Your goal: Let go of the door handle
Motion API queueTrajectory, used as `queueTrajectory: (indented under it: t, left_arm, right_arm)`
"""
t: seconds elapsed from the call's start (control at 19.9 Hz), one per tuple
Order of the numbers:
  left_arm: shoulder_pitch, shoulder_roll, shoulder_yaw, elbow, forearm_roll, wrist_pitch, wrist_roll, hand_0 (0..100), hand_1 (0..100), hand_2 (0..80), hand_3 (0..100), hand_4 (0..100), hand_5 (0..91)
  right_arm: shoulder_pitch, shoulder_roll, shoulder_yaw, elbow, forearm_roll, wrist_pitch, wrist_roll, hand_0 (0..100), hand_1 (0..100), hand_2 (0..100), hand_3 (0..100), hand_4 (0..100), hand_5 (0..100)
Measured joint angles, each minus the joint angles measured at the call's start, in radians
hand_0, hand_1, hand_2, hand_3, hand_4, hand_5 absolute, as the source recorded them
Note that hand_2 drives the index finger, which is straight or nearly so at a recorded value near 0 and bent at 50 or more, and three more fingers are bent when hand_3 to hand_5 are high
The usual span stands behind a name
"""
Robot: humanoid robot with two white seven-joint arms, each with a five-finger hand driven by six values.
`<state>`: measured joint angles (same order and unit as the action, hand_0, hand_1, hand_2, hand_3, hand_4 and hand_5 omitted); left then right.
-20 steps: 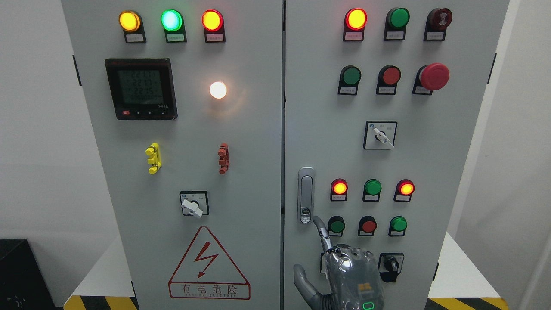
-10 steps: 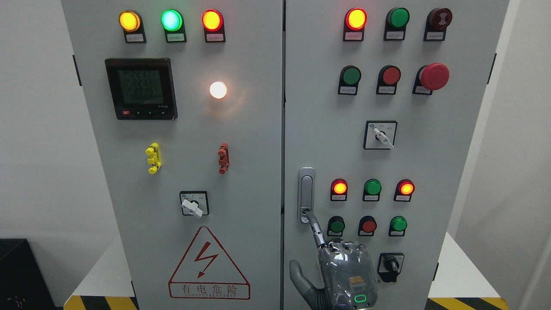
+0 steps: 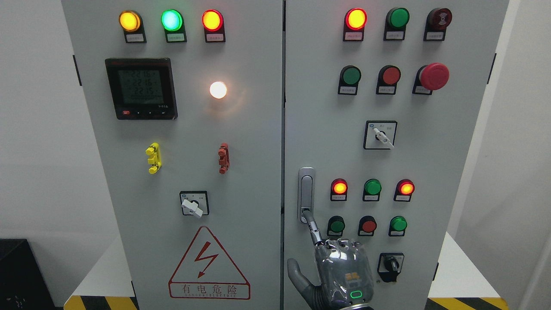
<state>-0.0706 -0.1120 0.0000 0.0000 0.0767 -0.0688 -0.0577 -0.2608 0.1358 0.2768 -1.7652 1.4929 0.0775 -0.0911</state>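
now right hand (image 3: 340,275) index fingertip (image 3: 306,214) touching door handle (image 3: 306,189) base, other fingers clenched, grasping nothing.

handle (image 3: 306,192): slim silver latch, upright, flush on right door's left edge
lock end: bottom, round keyhole part, a fingertip touching it
state: closed flat, not swung out

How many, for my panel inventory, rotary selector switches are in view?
3. One selector switch is on the left door, one mid right door, one low right, beside the right hand, which may hide more.
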Motion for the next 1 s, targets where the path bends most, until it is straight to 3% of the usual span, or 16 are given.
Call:
queueTrajectory:
  t: [1.0]
  left_arm:
    - [0.0, 0.0, 0.0, 0.0, 0.0, -0.002, -0.001, 0, 0, 2.4, 8, 1, 0.0]
  right_arm:
    - [-0.017, 0.002, -0.001, 0.027, 0.006, 0.014, 0.005, 41, 32, 0, 100, 91, 97]
